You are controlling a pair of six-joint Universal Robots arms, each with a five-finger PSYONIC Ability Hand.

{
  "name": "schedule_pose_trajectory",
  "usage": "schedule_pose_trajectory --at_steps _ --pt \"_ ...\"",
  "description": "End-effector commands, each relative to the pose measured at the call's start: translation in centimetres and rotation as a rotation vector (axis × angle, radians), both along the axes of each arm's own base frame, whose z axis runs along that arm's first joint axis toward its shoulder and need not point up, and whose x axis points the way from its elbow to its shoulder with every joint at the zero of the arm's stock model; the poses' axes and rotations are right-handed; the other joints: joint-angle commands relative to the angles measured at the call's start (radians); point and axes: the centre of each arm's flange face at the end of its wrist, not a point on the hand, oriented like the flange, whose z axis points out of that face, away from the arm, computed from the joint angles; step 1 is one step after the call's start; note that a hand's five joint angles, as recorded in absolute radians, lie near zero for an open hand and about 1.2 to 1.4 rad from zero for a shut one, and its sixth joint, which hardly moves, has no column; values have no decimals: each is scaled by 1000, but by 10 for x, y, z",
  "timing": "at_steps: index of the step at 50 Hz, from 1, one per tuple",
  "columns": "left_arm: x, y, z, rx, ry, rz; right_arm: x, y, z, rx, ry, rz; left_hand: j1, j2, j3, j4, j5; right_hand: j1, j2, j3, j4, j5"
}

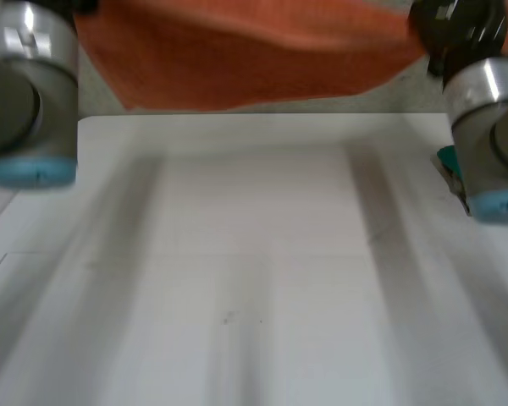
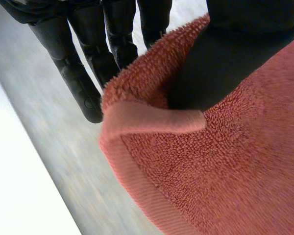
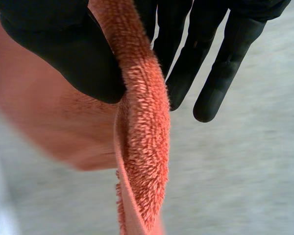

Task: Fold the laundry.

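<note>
No writing, label, brand mark, number or sign can be read anywhere on the orange towel (image 1: 237, 59) or on the white table (image 1: 262, 254).

The head camera looked steeply down over the counter (image 1: 262, 254), while both wrist cameras sat pressed right up close to the orange towel (image 1: 237, 51) all three shared.

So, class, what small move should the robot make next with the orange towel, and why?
Probably draw the orange terry towel in over the white table: both the left hand and right hand pinch it, hanging beyond the far edge.
</note>
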Motion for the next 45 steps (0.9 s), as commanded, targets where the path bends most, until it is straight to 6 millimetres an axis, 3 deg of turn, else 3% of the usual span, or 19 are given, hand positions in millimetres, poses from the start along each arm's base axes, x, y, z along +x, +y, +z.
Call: schedule_pose_trajectory --at_steps 1,3,4,7,8,12,14,15,16,17,22,27,33,36,38,43,45 --pt "13 15 -96 255 -71 -3 -8 21 -85 394 21 109 231 195 199 194 242 287 209 201 196 207" --pt "15 18 -118 290 -79 -3 -15 18 -105 488 -8 115 231 195 199 194 242 287 209 201 196 207" --pt "15 19 -125 301 -81 -4 -21 13 -126 577 -49 115 231 195 199 194 242 287 209 201 196 207" --pt "15 23 -154 359 -112 -6 -25 8 -154 701 -119 114 231 195 199 194 242 287 209 201 196 207" --pt "15 23 -161 373 -118 -8 -27 6 -169 765 -164 106 231 195 199 194 242 201 122 115 110 121" --pt "13 26 -183 429 -139 -14 -39 -1 -190 857 -272 66 231 195 199 194 242 86 7 0 -5 6" --pt "14 28 -187 441 -144 -15 -50 -7 -194 877 -317 35 231 195 199 194 242 -40 -118 -126 -131 -120" --pt "14 29 -188 444 -145 -15 -54 -9 -195 883 -338 22 231 195 199 194 242 -166 -244 -252 -256 -246" --pt "15 29 -188 446 -145 -13 -61 -12 -196 893 -378 3 231 195 199 194 242 -452 -530 -538 -543 -532" --pt "16 28 -188 446 -145 -10 -63 -13 -196 898 -395 -2 231 195 199 194 242 -542 -620 -628 -633 -622" --pt "19 27 -183 437 -139 -2 -77 -22 -193 903 -505 -37 231 195 199 194 242 -731 -809 -817 -821 -811" --pt "28 23 -175 419 -122 26 -95 -26 -192 962 -586 -94 231 195 199 194 242 -701 -780 -788 -792 -782" --pt "34 24 -174 424 -123 37 -102 -21 -196 1055 -600 -131 231 195 199 194 242 -593 -672 -679 -684 -673" --pt "34 25 -174 424 -124 37 -104 -19 -197 1071 -601 -139 231 195 199 194 242 -289 -367 -375 -380 -369" --pt "34 25 -173 423 -121 40 -104 -20 -195 1064 -602 -133 231 195 199 194 242 284 205 198 193 204" --pt "38 35 -167 451 -140 43 -103 -19 -185 1047 -586 -106 231 195 199 194 242 287 209 201 196 207" --pt "39 41 -163 468 -149 42 -104 -18 -169 1007 -563 -99 231 195 199 194 242 287 209 201 196 207"
